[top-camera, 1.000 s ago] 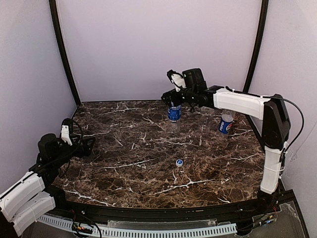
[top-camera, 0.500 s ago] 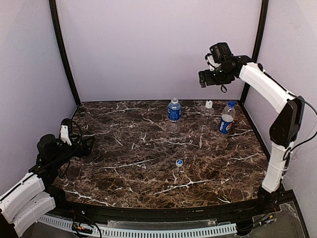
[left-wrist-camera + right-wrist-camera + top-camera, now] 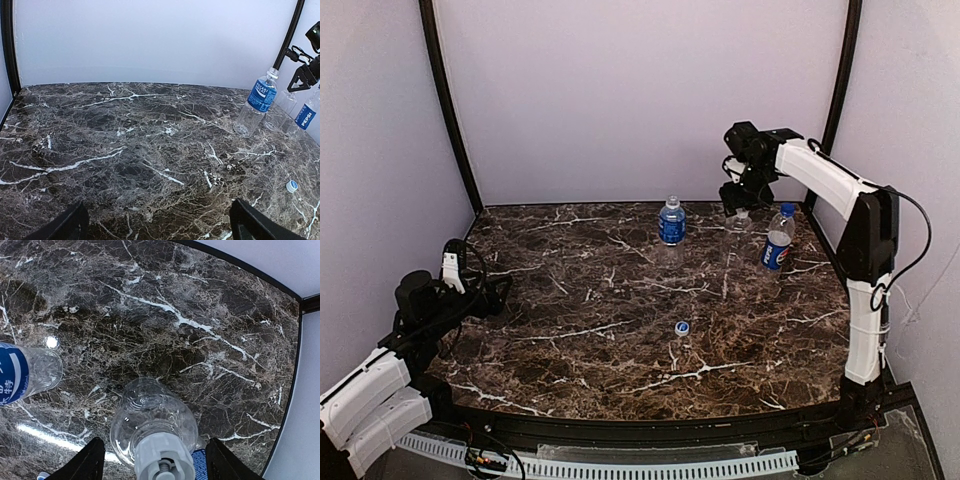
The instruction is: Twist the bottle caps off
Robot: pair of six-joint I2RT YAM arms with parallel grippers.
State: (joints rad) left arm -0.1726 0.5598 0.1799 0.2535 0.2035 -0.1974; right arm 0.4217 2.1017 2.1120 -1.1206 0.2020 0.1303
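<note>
Far left of the blue-label bottle (image 3: 671, 224), the left gripper (image 3: 161, 227) is sitting low over the worktop (image 3: 570, 300), fingers spread apart and holding nothing. Nearer the arms than that bottle, a loose blue cap (image 3: 682, 327) is lying on the worktop. Just right of the bottle, the unlabelled bottle (image 3: 150, 415) is standing upright wearing its white cap (image 3: 164, 460); the right gripper (image 3: 734, 198) is hanging over it, fingers apart on either side of the cap. Farther right, the Pepsi bottle (image 3: 777, 243) is standing upright
</note>
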